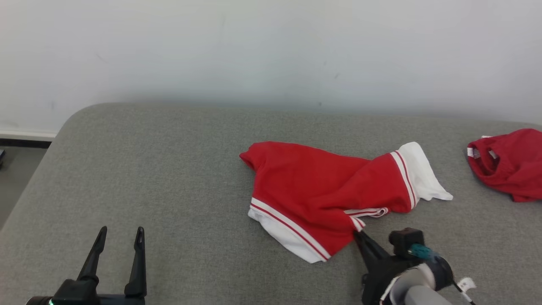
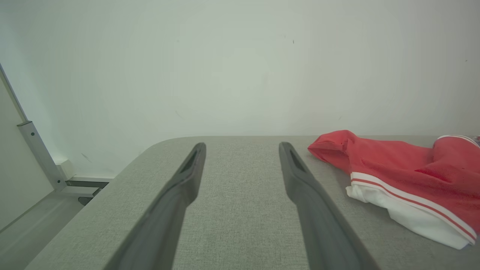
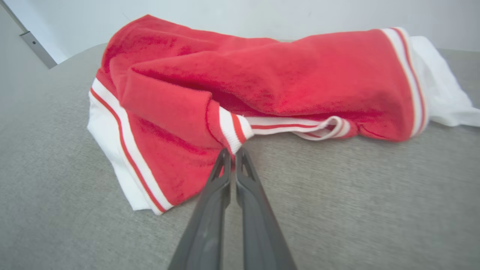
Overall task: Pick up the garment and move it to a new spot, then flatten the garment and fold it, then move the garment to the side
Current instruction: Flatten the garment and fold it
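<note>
The first step was in hand: the pick-up. The garment (image 1: pixel 322 190) lay crumpled near the middle of the tabletop (image 1: pixel 169 169), unflattened and unfolded. The right gripper (image 3: pixel 233 153) had its fingers pressed almost together, and their tips met the striped cuff (image 3: pixel 234 129) on the side of the garment nearest the tabletop's front edge. They appeared to pinch a little of that rib, though how deep the bite went could not be told. The left gripper (image 1: pixel 121 229) hovered over the front of the tabletop, toward its rounded corner, well apart from the garment. Its fingers were spread wide and held nothing.

The next move likely called for a lift that cleared the cloth off the tabletop before carrying it across. With one small pinch at the cuff, the rest would probably hang and trail, so a firmer bite or help from the free gripper might be wanted.

The garment was red, soft and slightly fuzzy, like fleece or terry. It was heaped in rounded folds, with broad white bands (image 1: pixel 283 231) and thin red-and-white ribbed stripes at its openings. The tabletop was covered in a grey woven fabric, flat and matte. A second red cloth (image 1: pixel 508 165) lay bunched at the tabletop's right side.
</note>
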